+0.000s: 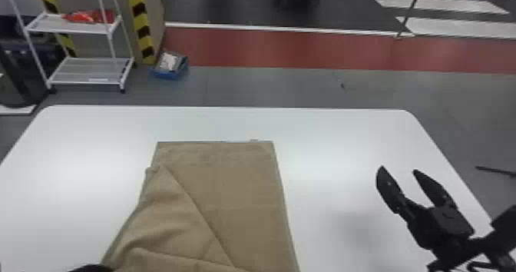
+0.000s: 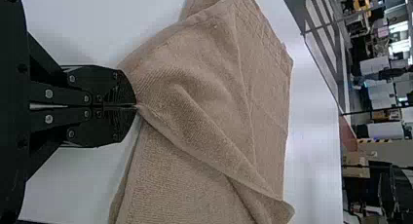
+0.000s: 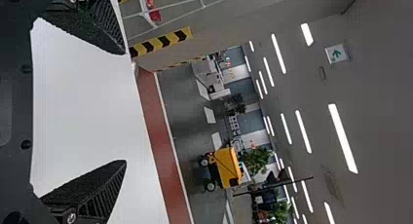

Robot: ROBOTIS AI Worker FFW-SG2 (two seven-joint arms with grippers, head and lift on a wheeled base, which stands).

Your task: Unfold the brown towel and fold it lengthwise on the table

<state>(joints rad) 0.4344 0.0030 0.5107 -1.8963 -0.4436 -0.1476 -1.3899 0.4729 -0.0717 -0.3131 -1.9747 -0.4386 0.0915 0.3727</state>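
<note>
The brown towel lies on the white table, its far part flat and its near left part folded over in a slanting, wrinkled layer. At the bottom edge of the head view, a bit of my left gripper shows by the towel's near left side. In the left wrist view my left gripper is shut on the edge of the brown towel, whose layers twist away from the fingertips. My right gripper stands open over the table, well to the right of the towel; in the right wrist view my right gripper has nothing between its fingers.
The white table has bare surface on both sides of the towel and beyond its far edge. Past the table, a white shelf rack and a blue bin stand on the floor at the left.
</note>
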